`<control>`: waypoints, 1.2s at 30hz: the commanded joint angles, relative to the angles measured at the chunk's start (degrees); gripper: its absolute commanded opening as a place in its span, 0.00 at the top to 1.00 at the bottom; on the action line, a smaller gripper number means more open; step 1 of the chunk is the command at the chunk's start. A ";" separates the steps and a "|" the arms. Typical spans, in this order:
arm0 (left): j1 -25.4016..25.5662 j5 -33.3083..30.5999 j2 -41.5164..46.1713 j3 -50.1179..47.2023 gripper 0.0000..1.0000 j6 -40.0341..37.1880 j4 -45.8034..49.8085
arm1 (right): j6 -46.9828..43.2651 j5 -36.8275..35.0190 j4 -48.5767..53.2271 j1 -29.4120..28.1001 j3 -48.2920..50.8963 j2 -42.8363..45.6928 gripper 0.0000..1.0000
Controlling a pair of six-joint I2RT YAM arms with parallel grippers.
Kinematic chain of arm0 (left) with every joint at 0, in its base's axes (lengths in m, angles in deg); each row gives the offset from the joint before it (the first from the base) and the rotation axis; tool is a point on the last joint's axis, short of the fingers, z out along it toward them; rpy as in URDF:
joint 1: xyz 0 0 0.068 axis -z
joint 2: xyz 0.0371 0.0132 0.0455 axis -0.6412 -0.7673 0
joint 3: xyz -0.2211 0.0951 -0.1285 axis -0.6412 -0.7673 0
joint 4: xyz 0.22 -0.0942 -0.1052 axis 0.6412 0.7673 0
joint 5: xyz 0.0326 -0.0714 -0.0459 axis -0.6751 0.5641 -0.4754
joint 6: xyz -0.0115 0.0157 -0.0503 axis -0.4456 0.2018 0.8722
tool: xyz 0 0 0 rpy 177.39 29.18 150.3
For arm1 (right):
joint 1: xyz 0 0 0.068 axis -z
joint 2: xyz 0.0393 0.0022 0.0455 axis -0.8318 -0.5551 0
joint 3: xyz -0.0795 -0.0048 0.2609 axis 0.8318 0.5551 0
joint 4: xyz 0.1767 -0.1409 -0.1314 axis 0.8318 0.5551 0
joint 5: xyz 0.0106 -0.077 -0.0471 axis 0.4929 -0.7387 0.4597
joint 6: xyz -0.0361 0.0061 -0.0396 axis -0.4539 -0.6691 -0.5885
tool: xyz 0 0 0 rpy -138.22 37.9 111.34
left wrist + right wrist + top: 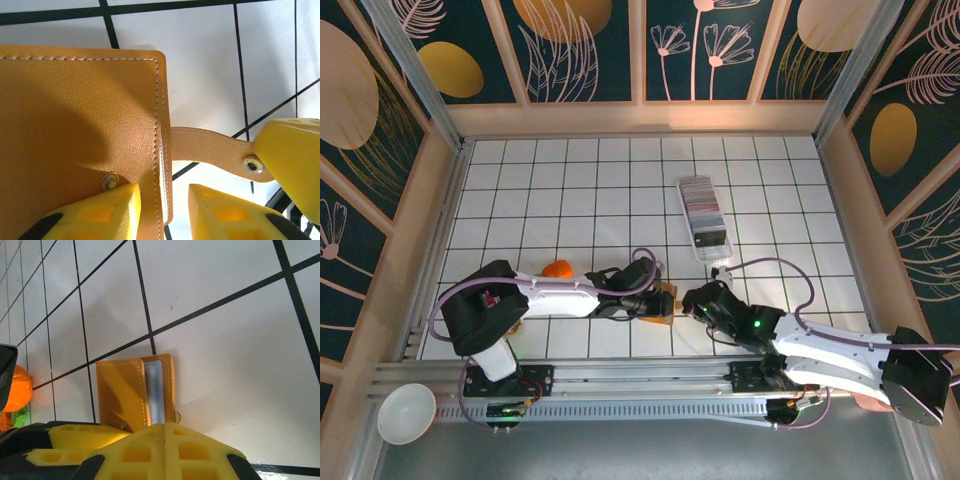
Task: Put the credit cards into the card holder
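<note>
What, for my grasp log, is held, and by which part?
The card holder, by the tip of its clasp tab, in the right gripper; left gripper open.

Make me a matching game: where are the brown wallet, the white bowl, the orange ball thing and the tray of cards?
Things:
1. tan-brown leather card holder
2. round white bowl
3. small round orange object
4. row of grey, white and pinkish credit cards in a long clear tray

Places:
A. far half of the white tiled table, right of centre
B. near left corner, off the tiles
C. near middle of the tiles
D. on the tiles, left of the card holder

Pairs: 1-C, 2-B, 3-D, 4-A.
</note>
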 commanded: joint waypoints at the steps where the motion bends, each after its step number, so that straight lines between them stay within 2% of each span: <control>1: -0.13 -2.89 0.48 -4.59 0.61 2.81 -1.95 | -1.19 -0.78 1.05 0.24 0.37 -1.09 1.00; 6: -0.25 -7.91 8.21 -6.48 0.57 4.50 -1.41 | -1.10 -1.62 1.50 0.14 -0.60 -1.96 1.00; 11: -0.39 -14.12 15.29 -12.62 0.76 9.40 -2.65 | -1.15 -1.94 1.40 0.33 -0.68 -2.05 1.00; 13: -0.42 -13.82 15.80 -13.81 0.81 9.02 -3.07 | -1.16 -2.09 2.01 0.41 -0.95 -2.43 1.00; 16: -0.40 -13.47 13.69 -13.40 0.97 8.43 -1.04 | -1.40 -1.84 1.95 0.66 -1.24 -2.64 1.00; 17: -0.39 -12.31 12.59 -13.29 1.00 7.98 -1.44 | -1.53 -1.79 1.85 0.67 -1.32 -2.78 1.00; 24: -0.39 -7.16 11.32 -12.28 1.00 6.40 -4.62 | -2.41 -1.29 1.26 0.79 -2.45 -4.31 1.00; 25: -0.39 -6.86 11.81 -11.85 0.97 6.03 -4.40 | -2.51 -1.23 1.24 0.85 -2.54 -4.48 1.00; 27: -0.39 -6.29 12.93 -11.69 0.83 5.84 -4.83 | -2.70 -1.05 1.05 0.95 -2.65 -4.82 1.00; 29: -0.40 -8.95 14.93 -12.42 0.78 6.64 -2.99 | -2.77 -1.04 1.32 1.02 -2.79 -4.85 1.00; 30: -0.44 -10.84 15.97 -13.17 0.78 6.97 -2.00 | -2.77 -1.04 1.32 1.04 -2.84 -4.79 1.00; 32: -0.45 -15.43 18.07 -14.67 0.90 7.95 1.07 | -2.76 -0.95 1.17 1.12 -2.78 -4.89 1.00; 34: -0.48 -16.74 18.44 -16.11 1.00 8.76 1.81 | -2.92 -0.94 1.13 1.15 -2.72 -5.02 1.00; 36: -0.48 -15.79 17.26 -16.55 1.00 9.00 1.89 | -3.23 -0.70 0.79 1.21 -2.80 -5.23 1.00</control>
